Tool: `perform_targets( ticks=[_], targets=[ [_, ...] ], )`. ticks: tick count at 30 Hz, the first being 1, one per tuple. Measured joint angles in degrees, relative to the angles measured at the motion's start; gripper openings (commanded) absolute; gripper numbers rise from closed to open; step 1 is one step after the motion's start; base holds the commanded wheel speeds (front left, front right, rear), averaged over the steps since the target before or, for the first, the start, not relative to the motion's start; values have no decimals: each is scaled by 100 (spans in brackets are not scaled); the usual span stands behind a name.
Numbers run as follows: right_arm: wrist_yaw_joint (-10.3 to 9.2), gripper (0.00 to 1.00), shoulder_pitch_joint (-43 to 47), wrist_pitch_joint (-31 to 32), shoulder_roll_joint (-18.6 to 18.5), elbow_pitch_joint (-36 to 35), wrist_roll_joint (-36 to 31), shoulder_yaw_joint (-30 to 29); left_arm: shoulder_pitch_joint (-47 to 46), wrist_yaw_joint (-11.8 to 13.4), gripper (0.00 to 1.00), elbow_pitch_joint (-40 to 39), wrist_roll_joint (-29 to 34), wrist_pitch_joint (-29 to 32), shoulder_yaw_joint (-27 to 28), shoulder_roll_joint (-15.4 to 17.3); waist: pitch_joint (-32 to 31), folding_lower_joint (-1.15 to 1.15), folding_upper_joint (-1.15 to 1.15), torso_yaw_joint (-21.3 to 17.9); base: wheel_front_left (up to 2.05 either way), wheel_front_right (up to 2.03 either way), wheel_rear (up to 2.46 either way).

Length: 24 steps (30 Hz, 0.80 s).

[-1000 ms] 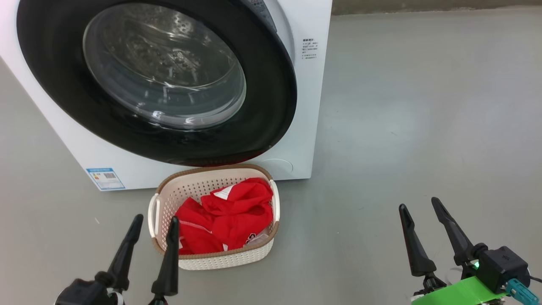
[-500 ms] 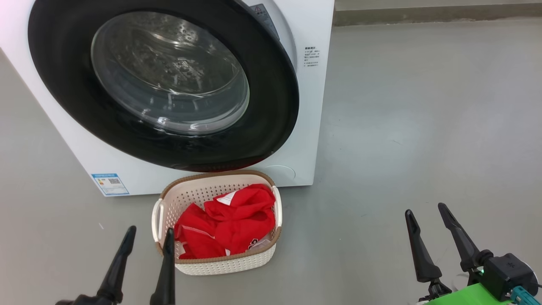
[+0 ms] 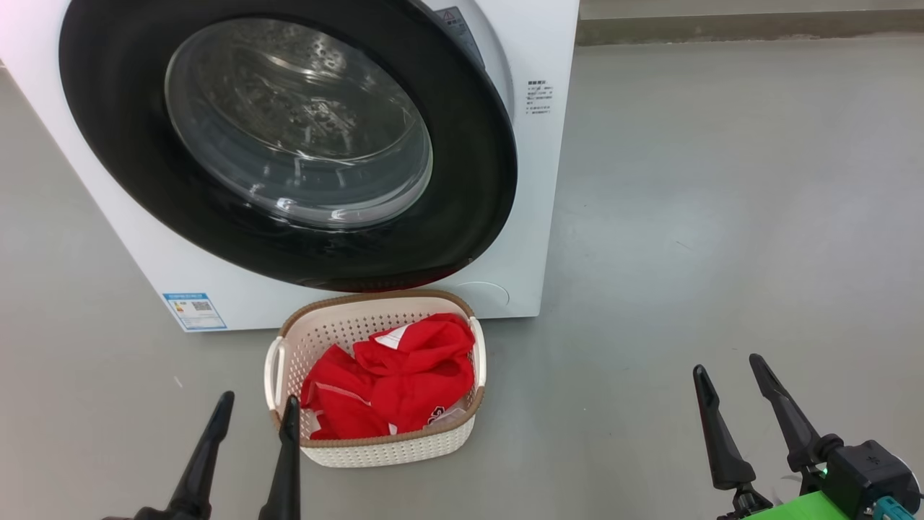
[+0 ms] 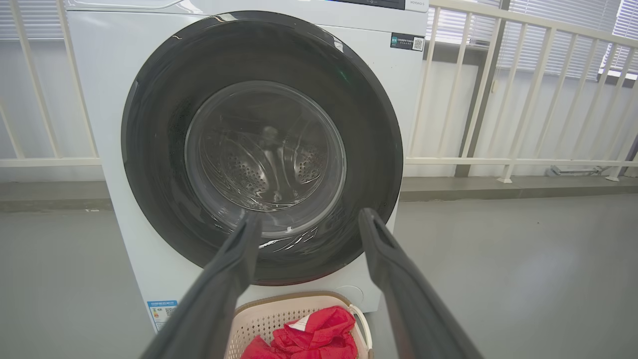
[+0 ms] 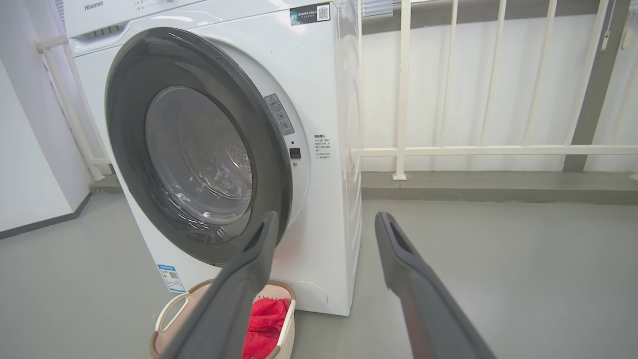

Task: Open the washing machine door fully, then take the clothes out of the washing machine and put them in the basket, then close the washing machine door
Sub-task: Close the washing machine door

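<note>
The white washing machine (image 3: 534, 217) fills the upper left of the head view. Its washing machine door (image 3: 476, 180), black-rimmed with a clear glass bowl, is swung across the opening and stands slightly ajar at its right edge (image 5: 286, 199). The cream basket (image 3: 390, 448) sits on the floor right in front of the machine, and the red clothes (image 3: 404, 375) lie piled inside it. My left gripper (image 3: 259, 397) is open and empty, just left of the basket's near corner. My right gripper (image 3: 727, 364) is open and empty over bare floor, well to the right. In the left wrist view the door (image 4: 149, 149) shows beyond the left gripper (image 4: 309, 217).
Grey floor (image 3: 722, 180) stretches open to the right of the machine. A white railing (image 5: 448, 149) over a low kerb (image 5: 498, 184) runs behind it, and a white wall (image 5: 30, 174) stands to its left.
The head camera has shifted a little. Both grippers sit slightly lower in its view, drawn back toward me, and both stayed open. Door, basket and clothes have not moved.
</note>
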Motion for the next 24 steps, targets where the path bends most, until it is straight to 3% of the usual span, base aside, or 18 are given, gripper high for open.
perform_targets(
  ticks=[3,4,6,7,24],
  targets=[
    [0,100,61,0,1,4,0,-5,0,-46,100,11,41,0,5,-14,-5,0,0,26,0,0,0],
    [0,56,61,0,1,2,0,-4,0,-48,100,15,41,0,8,-20,-6,0,0,37,0,0,0],
    [0,24,60,0,2,7,0,1,0,-96,100,20,42,0,12,-33,-4,0,0,65,0,0,0],
    [0,0,60,0,2,11,0,4,0,-98,100,21,42,0,12,-44,-1,0,0,82,0,0,0],
    [0,0,-501,-41,-2,581,-43,398,-157,-291,100,16,126,0,-136,-196,174,0,0,643,0,0,0]
  ],
)
